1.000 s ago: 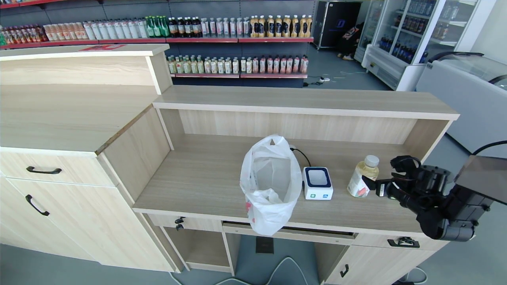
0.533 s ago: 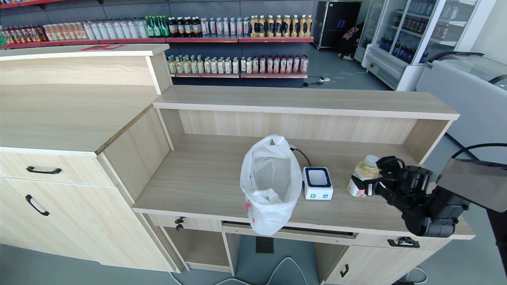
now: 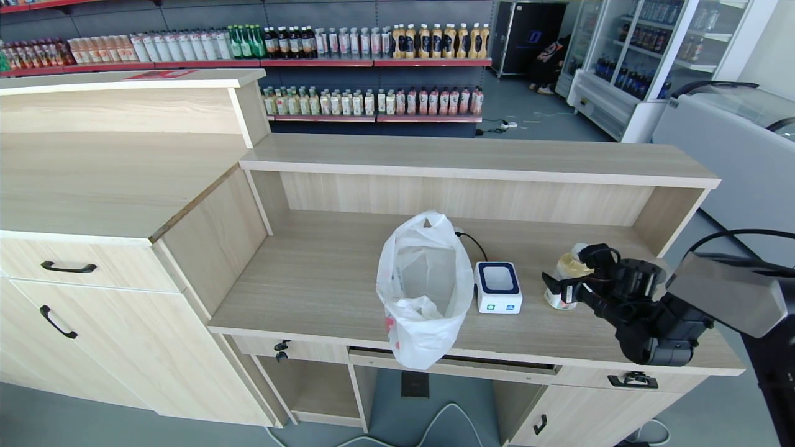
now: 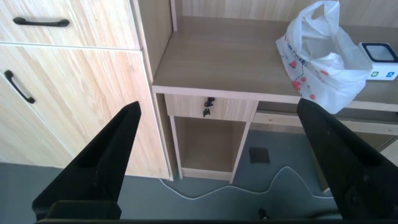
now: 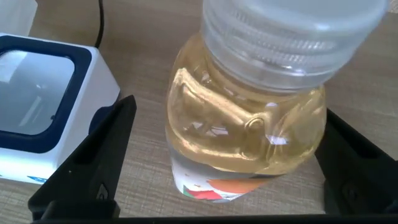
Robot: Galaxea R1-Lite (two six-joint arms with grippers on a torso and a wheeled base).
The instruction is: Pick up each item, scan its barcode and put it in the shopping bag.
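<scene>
While the right tool (image 5: 227, 168), spread wide (no contact yet), flanks the clear plastic bottle of yellow liquid (image 5: 249, 130), close squarely mid-body.

Red shelves of drink bottles (image 3: 323, 62) stand behind the light wooden counter (image 3: 310, 273), glass-door fridges (image 3: 640, 56) past its right corner

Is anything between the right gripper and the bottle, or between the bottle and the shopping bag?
Nothing visible separates the right gripper from the bottle; its open fingers flank it. Between the bottle and the shopping bag stands the scanner, so the bottle would likely need lifting over it.
</scene>
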